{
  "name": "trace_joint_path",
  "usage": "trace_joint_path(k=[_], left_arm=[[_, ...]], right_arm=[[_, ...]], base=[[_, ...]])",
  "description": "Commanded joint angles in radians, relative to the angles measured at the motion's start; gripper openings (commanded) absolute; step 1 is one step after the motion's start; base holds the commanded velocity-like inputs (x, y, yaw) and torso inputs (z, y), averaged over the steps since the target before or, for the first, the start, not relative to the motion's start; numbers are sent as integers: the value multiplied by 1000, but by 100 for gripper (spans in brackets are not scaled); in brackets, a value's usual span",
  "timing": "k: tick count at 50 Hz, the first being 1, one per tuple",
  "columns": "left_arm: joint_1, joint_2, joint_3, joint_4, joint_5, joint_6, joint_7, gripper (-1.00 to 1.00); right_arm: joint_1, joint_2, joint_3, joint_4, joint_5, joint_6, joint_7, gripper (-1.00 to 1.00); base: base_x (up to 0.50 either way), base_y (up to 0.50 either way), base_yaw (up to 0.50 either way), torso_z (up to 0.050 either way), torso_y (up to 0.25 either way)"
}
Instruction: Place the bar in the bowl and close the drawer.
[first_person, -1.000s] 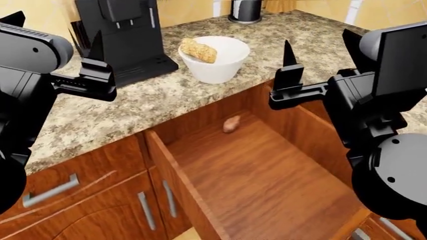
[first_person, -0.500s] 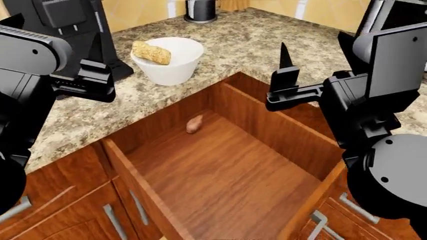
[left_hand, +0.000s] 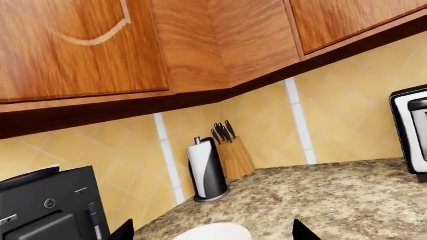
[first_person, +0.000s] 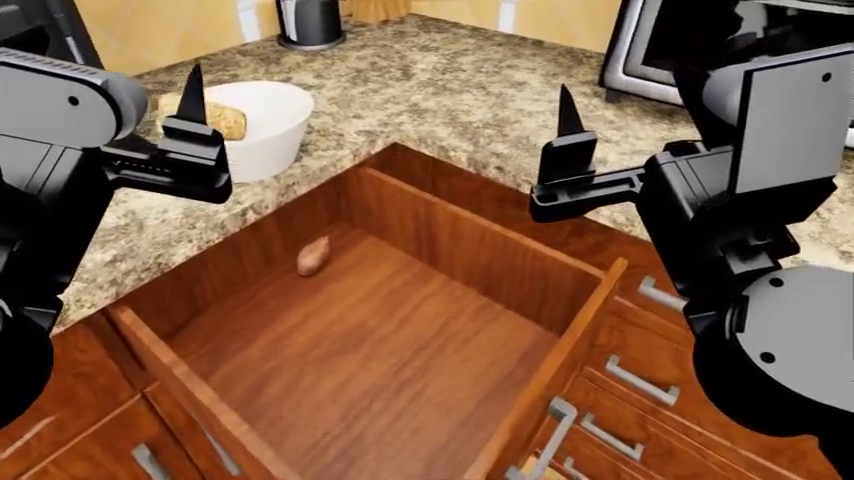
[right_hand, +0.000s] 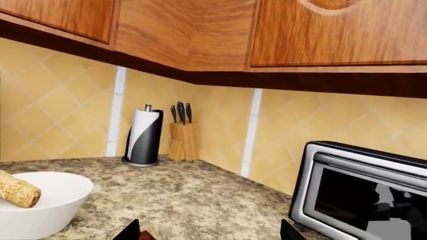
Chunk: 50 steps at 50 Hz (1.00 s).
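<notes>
The tan oat bar (first_person: 216, 119) lies tilted inside the white bowl (first_person: 267, 130) on the granite counter; the right wrist view shows the bar (right_hand: 16, 190) leaning on the bowl (right_hand: 47, 210) rim. The wide wooden drawer (first_person: 400, 370) stands pulled fully out below the counter, with a small reddish-brown lump (first_person: 312, 257) on its floor. My left gripper (first_person: 180, 140) hangs open over the counter just in front of the bowl. My right gripper (first_person: 571, 140) hangs open above the drawer's right wall. Neither one holds anything. The left wrist view catches only the bowl's rim (left_hand: 217, 233).
A toaster oven (first_person: 661, 45) stands on the counter at the back right. A paper towel roll (first_person: 311, 20) and a knife block (right_hand: 181, 135) stand in the far corner. A black coffee machine (left_hand: 47, 210) is left of the bowl. Silver handles (first_person: 638, 380) line the cabinet fronts beside the drawer.
The head view has swung to the right, so the bowl, bar and drawer have slid left in it and the toaster oven has come into sight. Both grippers stay open and empty.
</notes>
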Motion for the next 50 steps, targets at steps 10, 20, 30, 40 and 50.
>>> trace_joint_path(k=[10, 20, 30, 40, 50], left_arm=[[-3, -8, -2, 2, -11, -4, -6, 100], [3, -8, 1, 4, -6, 2, -7, 100], [3, -8, 5, 3, -5, 3, -6, 100], [4, -6, 12, -3, 4, 8, -5, 100], [7, -13, 7, 0, -5, 7, -9, 100]], right_arm=[[-10, -11, 1, 7, -8, 3, -1, 100], [2, -12, -2, -2, -15, 30, -1, 100], [10, -10, -2, -8, -33, 45, -7, 100], [2, -16, -1, 0, -40, 42, -9, 100], [-1, -19, 0, 1, -44, 43, -8, 100]], base=[[0, 0, -500, 0, 0], [0, 0, -56, 0, 0], [80, -2, 0, 0, 0], [156, -30, 0, 0, 0], [156, -31, 0, 0, 0]])
